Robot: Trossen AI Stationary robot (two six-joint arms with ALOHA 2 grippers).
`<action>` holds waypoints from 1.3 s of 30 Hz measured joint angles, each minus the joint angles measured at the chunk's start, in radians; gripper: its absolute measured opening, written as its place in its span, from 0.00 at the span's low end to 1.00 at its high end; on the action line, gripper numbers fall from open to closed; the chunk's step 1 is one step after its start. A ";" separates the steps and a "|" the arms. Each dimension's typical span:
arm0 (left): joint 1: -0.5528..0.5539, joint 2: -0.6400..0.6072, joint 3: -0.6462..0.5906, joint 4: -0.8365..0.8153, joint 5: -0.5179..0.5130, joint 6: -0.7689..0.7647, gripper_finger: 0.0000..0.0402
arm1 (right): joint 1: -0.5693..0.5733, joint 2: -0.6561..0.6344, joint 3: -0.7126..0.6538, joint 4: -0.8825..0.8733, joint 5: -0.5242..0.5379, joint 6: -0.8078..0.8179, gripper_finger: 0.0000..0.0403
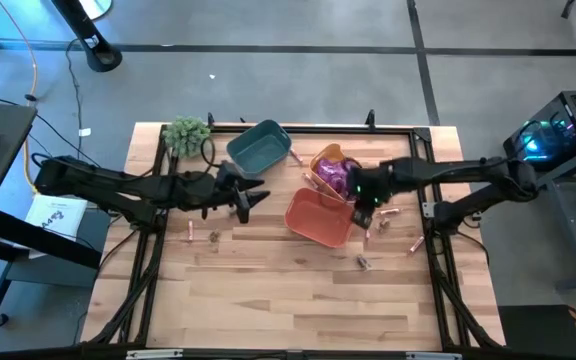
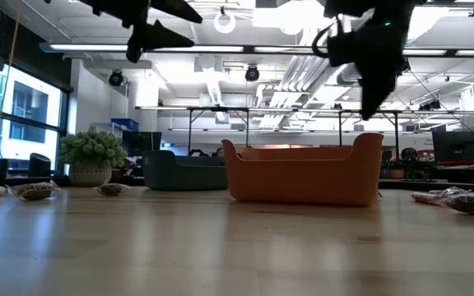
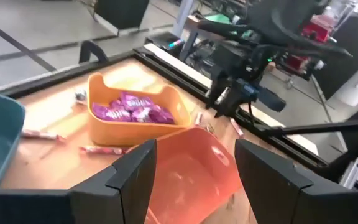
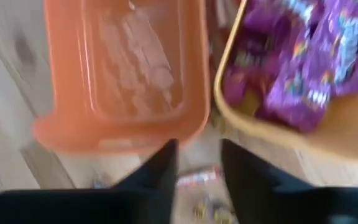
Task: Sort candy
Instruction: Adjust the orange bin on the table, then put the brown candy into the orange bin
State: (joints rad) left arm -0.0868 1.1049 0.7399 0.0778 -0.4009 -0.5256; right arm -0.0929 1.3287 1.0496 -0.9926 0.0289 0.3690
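Observation:
Purple candy packets point(image 4: 303, 62) fill the yellow bin point(image 1: 330, 160). An orange bin point(image 1: 318, 218) stands empty in front of it, and a teal bin point(image 1: 258, 146) lies farther back. Loose pink stick candy point(image 1: 190, 232) and small dark pieces point(image 1: 363, 262) lie scattered on the wood. My right gripper point(image 4: 197, 171) hangs open above the table, pointing down just right of the orange bin, over a pink stick point(image 4: 194, 178). My left gripper point(image 3: 194, 180) stands open in the air left of the orange bin, pointing almost level toward it. Neither holds anything.
A green plant ball point(image 1: 187, 132) in a white pot sits at the table's far left corner. Candy lies near the front left point(image 2: 31, 191) and at the right point(image 2: 459, 200). The nearest strip of the table point(image 1: 288, 310) holds no objects.

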 joint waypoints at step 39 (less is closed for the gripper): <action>0.054 -0.061 0.000 -0.008 -0.161 0.161 0.52 | 0.186 0.114 0.010 0.307 0.084 0.167 0.01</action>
State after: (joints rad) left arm -0.0324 1.0443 0.7399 0.0694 -0.5617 -0.3648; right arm 0.0931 1.4422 1.0599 -0.6852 0.1131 0.5357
